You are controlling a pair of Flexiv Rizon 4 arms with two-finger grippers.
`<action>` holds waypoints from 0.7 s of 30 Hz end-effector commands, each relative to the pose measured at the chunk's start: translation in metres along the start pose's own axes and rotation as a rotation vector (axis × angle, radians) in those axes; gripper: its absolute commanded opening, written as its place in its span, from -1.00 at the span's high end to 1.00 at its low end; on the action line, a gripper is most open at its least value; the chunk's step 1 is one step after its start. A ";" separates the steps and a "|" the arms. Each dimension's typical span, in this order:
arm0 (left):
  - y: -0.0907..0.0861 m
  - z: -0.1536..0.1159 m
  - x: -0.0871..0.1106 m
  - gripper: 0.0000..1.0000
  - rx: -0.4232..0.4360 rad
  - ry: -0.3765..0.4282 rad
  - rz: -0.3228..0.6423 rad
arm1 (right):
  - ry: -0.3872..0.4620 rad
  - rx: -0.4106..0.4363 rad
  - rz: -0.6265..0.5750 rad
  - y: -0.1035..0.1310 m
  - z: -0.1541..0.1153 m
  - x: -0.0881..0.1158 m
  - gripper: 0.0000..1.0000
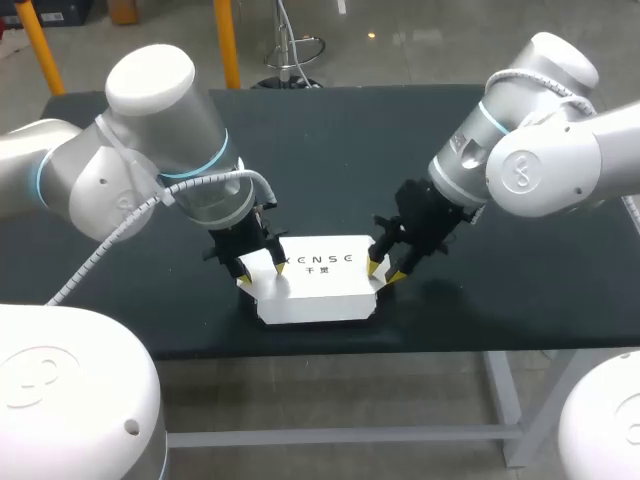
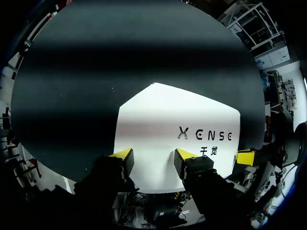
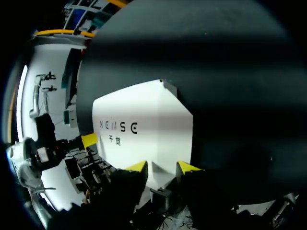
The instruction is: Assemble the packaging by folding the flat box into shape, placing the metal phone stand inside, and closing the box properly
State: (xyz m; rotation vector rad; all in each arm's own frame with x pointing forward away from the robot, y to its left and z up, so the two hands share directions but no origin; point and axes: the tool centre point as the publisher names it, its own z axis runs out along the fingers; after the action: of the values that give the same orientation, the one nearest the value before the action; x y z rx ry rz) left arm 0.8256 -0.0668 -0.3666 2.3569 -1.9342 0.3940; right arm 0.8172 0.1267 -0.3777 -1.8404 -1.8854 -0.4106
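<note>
White box (image 1: 315,285) flat-topped near the front edge of the dark worktop (image 1: 340,150), about midway along it, long side parallel to that edge. Left gripper (image 1: 262,273) down on the box's left end, yellow tips spread, white card showing between them in the left wrist view. Right gripper (image 1: 386,270) at the box's right end, tips likewise spread, a narrow white flap in the gap between them in the right wrist view.

Hard to make out: whether either pair of tips actually presses the card. Box's left end partly covered by the left arm's wrist from above; inside of the box hidden under the closed-looking top; front wall only a thin white strip. Metal phone stand not to be seen in any view.

Little room between box and front edge. Wide bare worktop behind the box up to the rear edge, and toward both side edges beyond the grippers.
</note>
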 end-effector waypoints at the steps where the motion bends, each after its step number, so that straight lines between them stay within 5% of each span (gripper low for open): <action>1: 0.002 0.005 -0.002 -0.19 0.010 0.008 0.007 | 0.006 -0.019 -0.001 0.001 0.002 -0.002 0.15; 21: 0.001 0.013 -0.008 0.00 0.036 0.099 0.056 | 0.072 -0.050 -0.019 0.010 0.010 0.002 0.14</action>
State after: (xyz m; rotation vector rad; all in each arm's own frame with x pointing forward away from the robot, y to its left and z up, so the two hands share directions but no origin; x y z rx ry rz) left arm 0.8267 -0.0663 -0.3723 2.2831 -1.9772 0.5055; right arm 0.8255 0.1352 -0.3823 -1.8270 -1.8674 -0.5218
